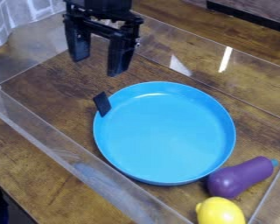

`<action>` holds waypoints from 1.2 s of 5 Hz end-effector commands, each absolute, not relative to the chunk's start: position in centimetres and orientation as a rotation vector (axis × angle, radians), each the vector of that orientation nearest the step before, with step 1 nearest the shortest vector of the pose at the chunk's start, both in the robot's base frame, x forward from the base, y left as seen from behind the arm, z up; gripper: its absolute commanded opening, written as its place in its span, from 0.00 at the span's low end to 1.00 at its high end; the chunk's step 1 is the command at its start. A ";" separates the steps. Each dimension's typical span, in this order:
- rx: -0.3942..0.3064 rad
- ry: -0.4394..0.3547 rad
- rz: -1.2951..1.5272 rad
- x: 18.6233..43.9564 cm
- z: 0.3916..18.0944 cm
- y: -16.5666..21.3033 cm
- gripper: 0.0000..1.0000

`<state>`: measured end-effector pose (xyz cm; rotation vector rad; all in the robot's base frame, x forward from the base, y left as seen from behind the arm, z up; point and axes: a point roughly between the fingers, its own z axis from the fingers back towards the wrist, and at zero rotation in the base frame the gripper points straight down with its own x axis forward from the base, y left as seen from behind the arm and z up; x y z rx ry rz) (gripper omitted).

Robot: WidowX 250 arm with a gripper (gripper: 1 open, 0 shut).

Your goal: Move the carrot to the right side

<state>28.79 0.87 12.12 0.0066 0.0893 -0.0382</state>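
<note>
At the upper left of the frame the gripper [98, 55] hangs with its two dark fingers spread apart and nothing between them. A blue plate [166, 133] fills the centre (a small black piece [101, 104] touches its left rim). An eggplant [241, 176] and a lemon [220, 211] lie at lower right. No carrot shows anywhere.

**Wooden table carrying a plate and two toys**

A dark wooden table [38, 101] is bearing a blue plate [166, 131] at centre. An eggplant [241, 177] is lying at the plate's four o'clock, a lemon [220, 212] sitting just below it.
</note>
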 end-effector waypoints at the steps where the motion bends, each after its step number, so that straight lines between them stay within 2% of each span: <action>1: 0.011 0.056 -0.036 28.8 12.9 1.6 1.00; 6: 0.024 0.040 -0.080 29.0 12.0 2.8 1.00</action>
